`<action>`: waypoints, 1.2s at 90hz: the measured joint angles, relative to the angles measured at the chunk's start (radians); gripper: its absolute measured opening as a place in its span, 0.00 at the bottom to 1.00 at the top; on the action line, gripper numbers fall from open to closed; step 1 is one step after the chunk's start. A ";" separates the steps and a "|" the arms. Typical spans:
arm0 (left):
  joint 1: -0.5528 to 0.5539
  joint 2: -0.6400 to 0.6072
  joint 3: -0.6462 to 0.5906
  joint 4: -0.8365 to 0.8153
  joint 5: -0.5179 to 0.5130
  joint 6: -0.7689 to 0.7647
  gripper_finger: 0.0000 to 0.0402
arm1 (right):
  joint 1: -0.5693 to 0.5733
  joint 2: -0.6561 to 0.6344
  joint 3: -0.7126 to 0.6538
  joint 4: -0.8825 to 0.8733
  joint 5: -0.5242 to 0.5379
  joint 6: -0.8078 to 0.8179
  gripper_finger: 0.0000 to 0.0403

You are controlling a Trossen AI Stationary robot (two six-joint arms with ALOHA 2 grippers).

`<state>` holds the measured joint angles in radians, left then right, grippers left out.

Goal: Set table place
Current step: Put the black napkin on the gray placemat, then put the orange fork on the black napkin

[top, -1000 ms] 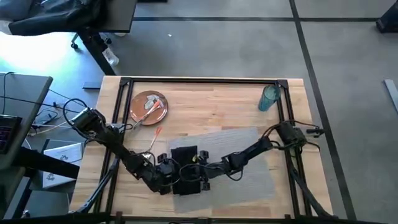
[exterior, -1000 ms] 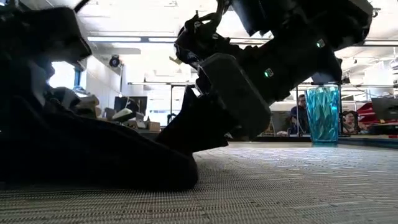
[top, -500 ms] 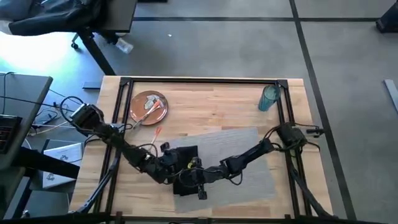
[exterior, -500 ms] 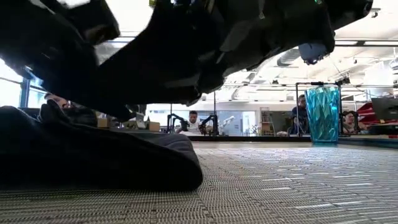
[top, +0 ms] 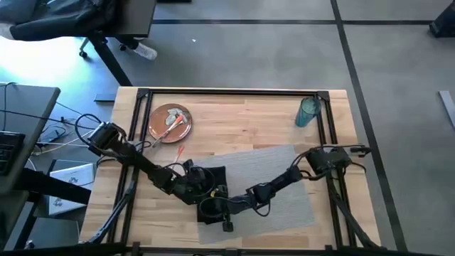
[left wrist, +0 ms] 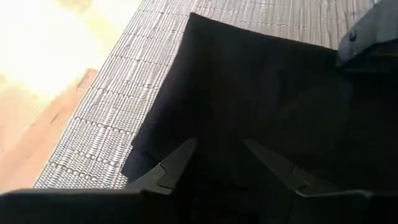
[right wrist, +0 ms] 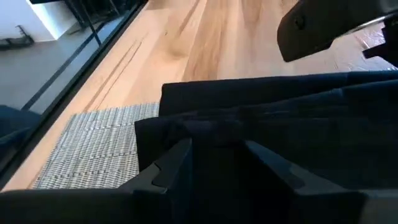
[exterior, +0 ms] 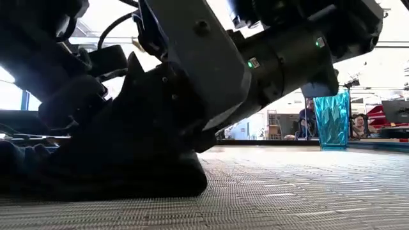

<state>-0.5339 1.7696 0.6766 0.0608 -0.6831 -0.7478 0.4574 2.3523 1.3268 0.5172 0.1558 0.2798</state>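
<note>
A black napkin (top: 217, 175) lies folded on the left part of the grey placemat (top: 277, 167), which lies on the table (top: 249, 121). My left gripper (top: 201, 190) is open, its fingers pointing down over the napkin (left wrist: 249, 81) near the placemat's left edge (left wrist: 118, 99). My right gripper (top: 222, 213) is open too, low over the napkin's near end (right wrist: 280, 112), where folded layers show. In the low view, both grippers crowd over the dark napkin (exterior: 128, 166). My left gripper has its open fingers (left wrist: 177, 158) right over the napkin's flat top; I cannot tell whether they touch it. My right gripper has its fingers (right wrist: 177, 158) on either side of the napkin's layered edge (right wrist: 205, 127), coming low from the near right; I cannot tell whether it touches.
An orange-brown plate (top: 158, 128) with cutlery (top: 173, 121) on it sits at the far left. An orange-handled piece (top: 178, 152) lies on the wood just near of it. A teal tumbler (top: 307, 112) stands at the far right corner (exterior: 331, 118).
My left gripper has gone toward the table's far edge and a little right, ending over the napkin. My right gripper has drawn back toward the near edge, to the napkin's near end.
</note>
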 joint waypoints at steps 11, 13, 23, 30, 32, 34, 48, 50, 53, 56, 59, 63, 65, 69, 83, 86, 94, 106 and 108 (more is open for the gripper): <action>-0.005 -0.012 0.000 0.002 0.003 0.019 0.28 | 0.006 -0.024 -0.004 -0.019 0.013 -0.035 0.31; -0.005 -0.021 -0.001 -0.003 0.009 0.027 0.28 | 0.006 -0.031 -0.005 -0.025 0.012 -0.043 0.31; -0.006 -0.073 0.005 -0.023 0.031 0.070 0.28 | 0.008 -0.089 -0.007 -0.070 0.004 -0.060 0.31; -0.007 -0.123 0.023 -0.037 0.057 0.095 0.28 | 0.009 -0.158 -0.007 -0.142 0.001 -0.061 0.31; -0.008 -0.138 0.029 -0.048 0.060 0.100 0.28 | 0.009 -0.178 -0.006 -0.169 -0.001 -0.061 0.31; -0.010 -0.153 0.034 -0.060 0.061 0.107 0.28 | 0.010 -0.201 -0.005 -0.203 -0.002 -0.062 0.31; -0.035 -0.276 0.076 -0.226 0.081 0.120 0.28 | 0.023 -0.332 -0.006 -0.500 -0.008 -0.022 0.31; -0.039 -0.294 0.082 -0.258 0.083 0.112 0.28 | 0.028 -0.350 -0.006 -0.543 -0.006 -0.008 0.31; -0.046 -0.325 0.089 -0.313 0.084 0.095 0.28 | 0.036 -0.373 -0.006 -0.604 0.006 0.012 0.31; -0.052 -0.351 0.094 -0.376 0.084 0.071 0.28 | 0.044 -0.390 -0.013 -0.653 0.026 0.037 0.31; -0.055 -0.378 0.098 -0.434 0.087 0.043 0.28 | 0.055 -0.407 -0.025 -0.697 0.056 0.063 0.31; -0.057 -0.414 0.098 -0.500 0.093 0.006 0.28 | 0.072 -0.422 -0.049 -0.751 0.099 0.095 0.31; -0.056 -0.432 0.098 -0.533 0.096 -0.010 0.28 | 0.080 -0.426 -0.062 -0.776 0.121 0.113 0.31; -0.051 -0.466 0.098 -0.587 0.098 -0.033 0.28 | 0.099 -0.436 -0.096 -0.803 0.166 0.154 0.31; 0.012 -0.554 0.098 -0.726 0.098 -0.069 0.28 | 0.153 -0.454 -0.261 -0.697 0.278 0.344 0.31; 0.038 -0.569 0.099 -0.742 0.099 -0.072 0.29 | 0.162 -0.454 -0.302 -0.654 0.292 0.378 0.31; 0.126 -0.600 0.099 -0.808 0.132 -0.067 0.31 | 0.178 -0.453 -0.399 -0.518 0.323 0.446 0.31; 0.314 -0.626 0.099 -0.887 0.192 0.014 0.39 | 0.168 -0.470 -0.483 -0.421 0.338 0.459 0.31; 0.353 -0.626 0.099 -0.894 0.202 0.034 0.41 | 0.165 -0.471 -0.492 -0.406 0.348 0.451 0.31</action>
<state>-0.1807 1.1440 0.7761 -0.8335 -0.4814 -0.7137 0.6223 1.8818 0.8349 0.1111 0.5041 0.7309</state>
